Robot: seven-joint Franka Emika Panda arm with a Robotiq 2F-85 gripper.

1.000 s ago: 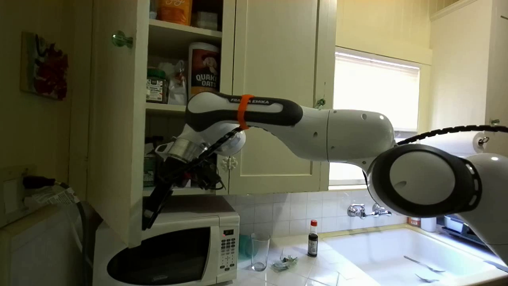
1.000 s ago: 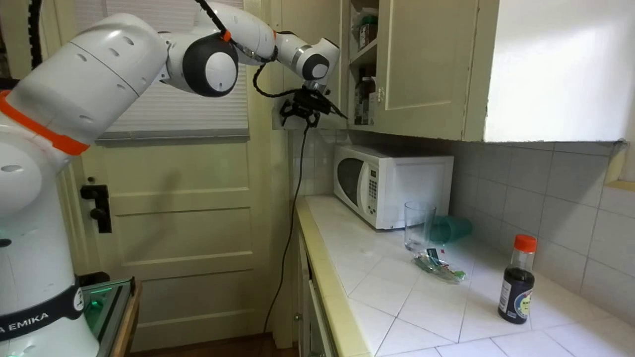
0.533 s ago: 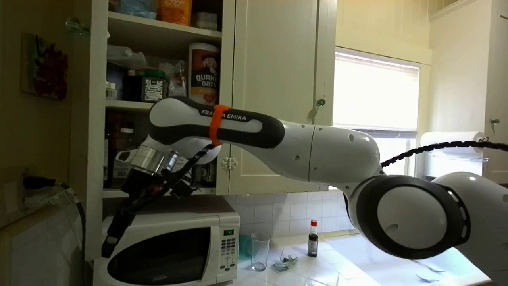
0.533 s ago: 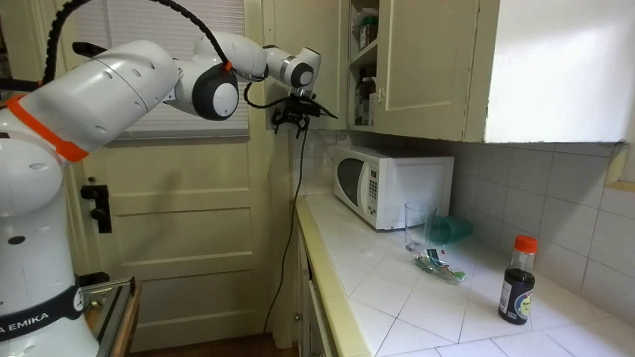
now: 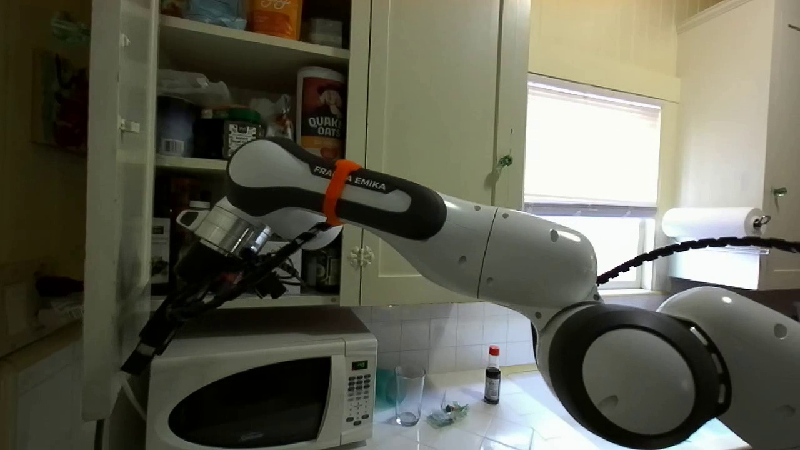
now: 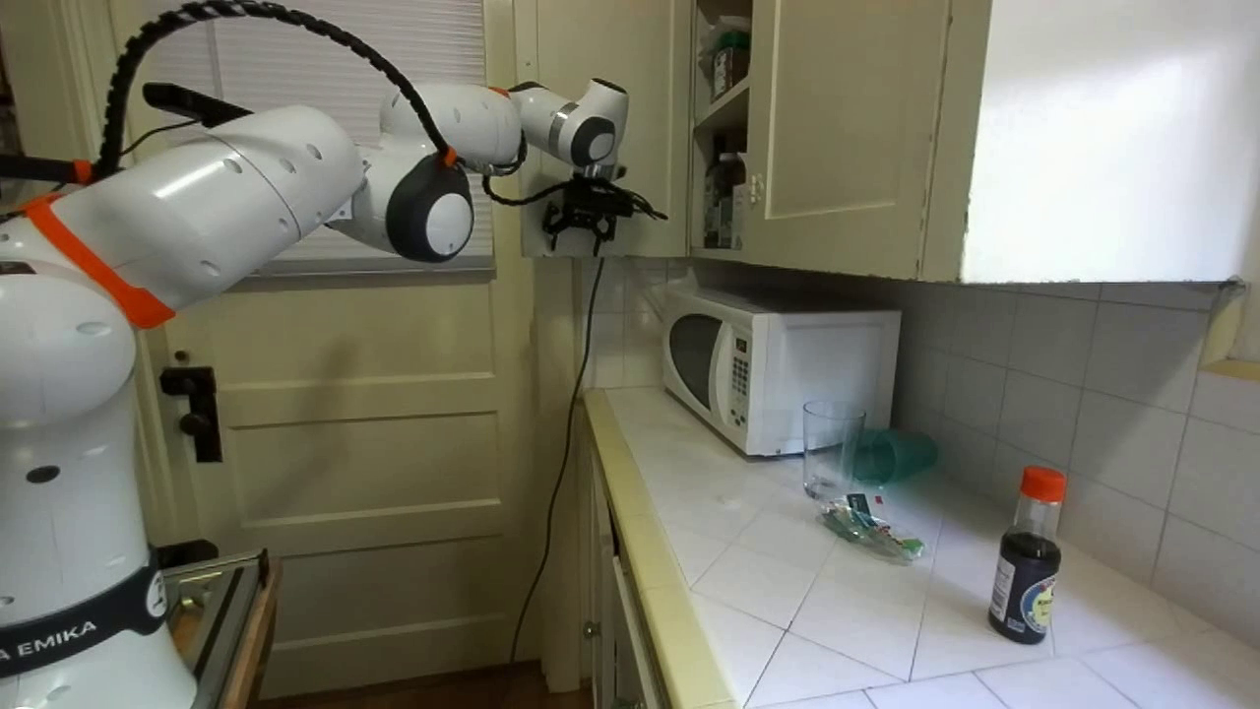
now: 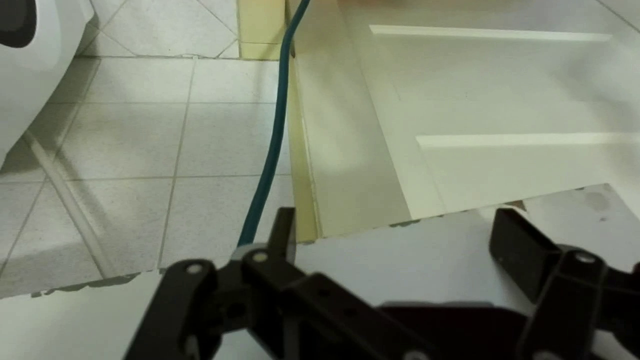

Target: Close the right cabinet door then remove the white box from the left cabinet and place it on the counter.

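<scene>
Far left of frame (exterior view): open door point(image 5: 119, 200) has swung further out. 1.0 s ago outer face toward camera, 0.5 s ago nearly edge-on, now inner face visible.

Lower left: pincer point(image 7: 400, 237) has moved left along with it, now near the door's bottom end. Wrist view: spread wide, nothing seen pinched; a pale panel, presumably that door, crosses behind it. Contact: cannot tell.

Upper left to centre left: left cabinet point(image 5: 262, 72) uncovered to its left end, more contents exposed than 1.0 s ago. Pale carton point(image 5: 294, 257), partly hidden, on bottom shelf point(image 5: 315, 301): possibly the white box; print unreadable.

Centre: right cabinet door point(image 5: 431, 125) shut, unchanged; first step judged done.

Lower centre: counter point(image 5: 512, 412), no white box seen on it. Inference: access nearly won, retrieval outstanding; pincer should clear the door before reaching in, or risk dragging it back.
</scene>
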